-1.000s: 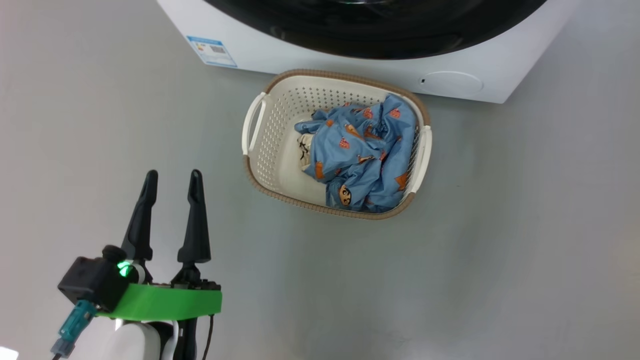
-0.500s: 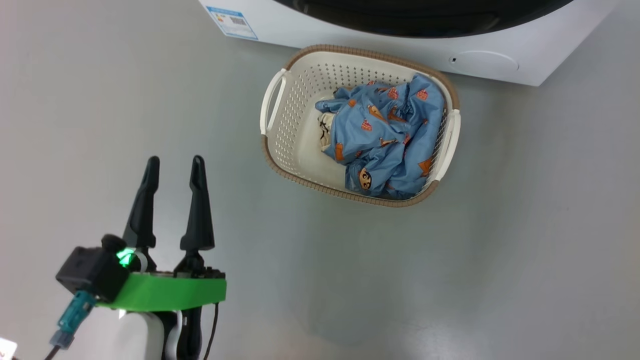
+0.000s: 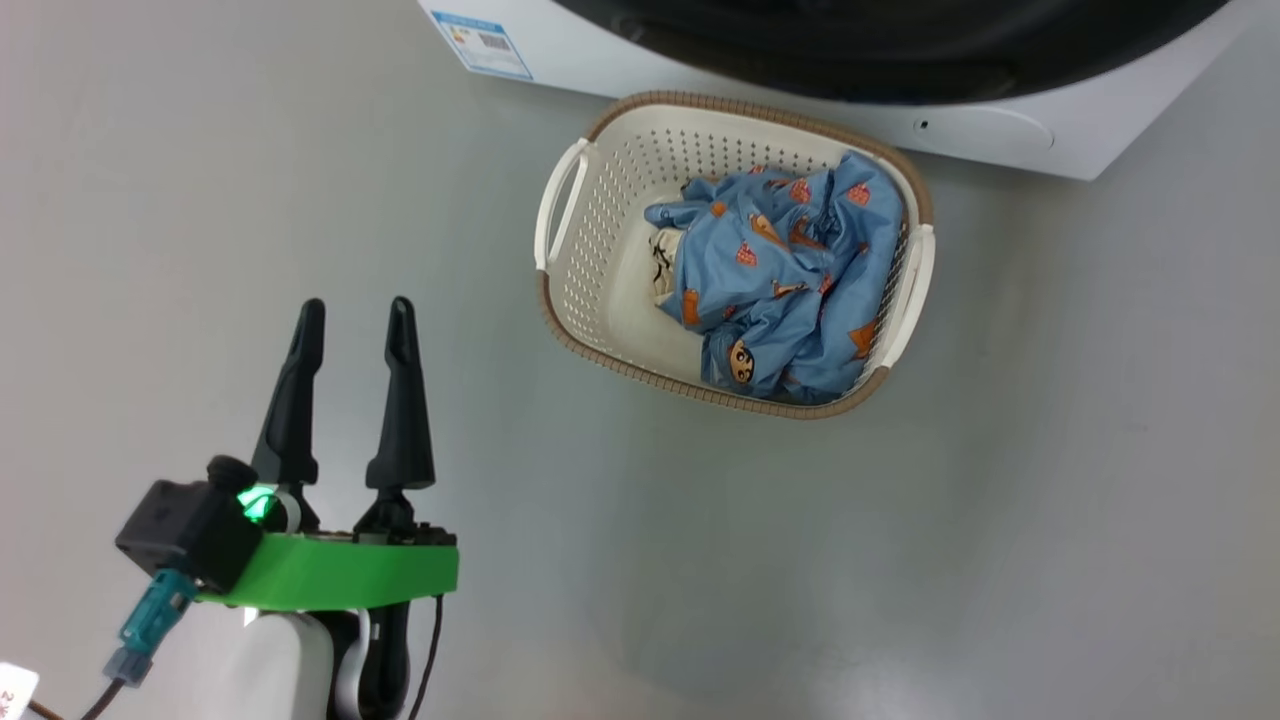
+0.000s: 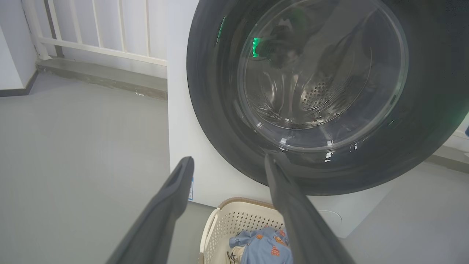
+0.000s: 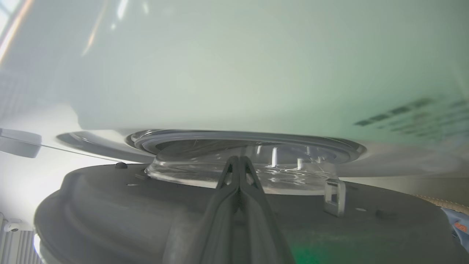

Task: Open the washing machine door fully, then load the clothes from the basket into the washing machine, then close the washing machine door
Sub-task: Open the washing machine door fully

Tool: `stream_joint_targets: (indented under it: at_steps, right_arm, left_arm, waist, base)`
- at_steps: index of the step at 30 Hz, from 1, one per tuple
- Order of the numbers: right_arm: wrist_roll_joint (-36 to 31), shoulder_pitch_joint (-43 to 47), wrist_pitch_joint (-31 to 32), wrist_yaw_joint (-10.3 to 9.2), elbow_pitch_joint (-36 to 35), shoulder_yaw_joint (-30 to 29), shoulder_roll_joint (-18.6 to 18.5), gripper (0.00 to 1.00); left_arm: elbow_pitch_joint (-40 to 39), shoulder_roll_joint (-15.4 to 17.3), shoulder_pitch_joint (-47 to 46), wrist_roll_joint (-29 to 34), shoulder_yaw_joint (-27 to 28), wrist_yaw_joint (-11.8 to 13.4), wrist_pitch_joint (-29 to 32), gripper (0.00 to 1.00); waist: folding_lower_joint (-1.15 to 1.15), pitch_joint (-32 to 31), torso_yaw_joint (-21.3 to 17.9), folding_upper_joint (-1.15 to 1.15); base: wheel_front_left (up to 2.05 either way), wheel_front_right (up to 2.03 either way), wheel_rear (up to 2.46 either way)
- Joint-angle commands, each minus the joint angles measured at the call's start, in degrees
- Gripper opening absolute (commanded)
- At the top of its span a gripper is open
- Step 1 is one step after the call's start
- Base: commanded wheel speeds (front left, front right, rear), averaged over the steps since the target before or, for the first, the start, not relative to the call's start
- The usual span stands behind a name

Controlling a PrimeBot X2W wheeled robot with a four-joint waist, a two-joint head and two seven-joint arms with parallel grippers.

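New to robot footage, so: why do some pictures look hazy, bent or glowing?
Head view: sharp, evenly lit, with a faint shadow by the cream perforated plastic basket. Left wrist view: wide-angle bending; a green light reflects in the glossy black-rimmed round glass door. Right wrist view: pale washed-out haze, the shut right hand blurred.

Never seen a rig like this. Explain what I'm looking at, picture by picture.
It is a two-armed wheeled robot doing laundry. The head view looks down at the grey floor: its left gripper, open and empty, the basket holding the clothes, and the washing machine. The left wrist view looks along that gripper at the washing machine door. The right wrist view shows the right gripper, shut and empty, by the door's inner side.
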Motion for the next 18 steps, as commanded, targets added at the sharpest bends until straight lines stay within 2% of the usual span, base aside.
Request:
stream_joint_targets:
  at_steps: [1,9,18]
  right_arm:
    - [-0.37,2.60,1.65,0.34,-2.27,1.12,2.82,0.00]
    - [0.18,12.55,3.92,0.34,-6.11,1.81,4.64,0.00]
    - [1.54,23.10,5.97,0.34,-11.54,1.79,6.34,0.00]
  left_arm:
    - [-0.81,0.88,0.61,0.07,2.31,0.29,-0.36,1.00]
    - [1.54,0.88,3.03,2.72,3.89,-0.98,-0.36,1.00]
    - [3.95,0.88,5.91,4.65,5.84,-2.24,-0.36,1.00]
  waist:
    - [-0.01,-1.46,-0.49,0.00]
    - [-0.01,-6.89,-2.36,0.00]
    - [-0.01,-12.50,-2.22,0.00]
  base:
    - [0.00,0.00,0.00]
    - [0.00,0.00,0.00]
    - [0.00,0.00,0.00]
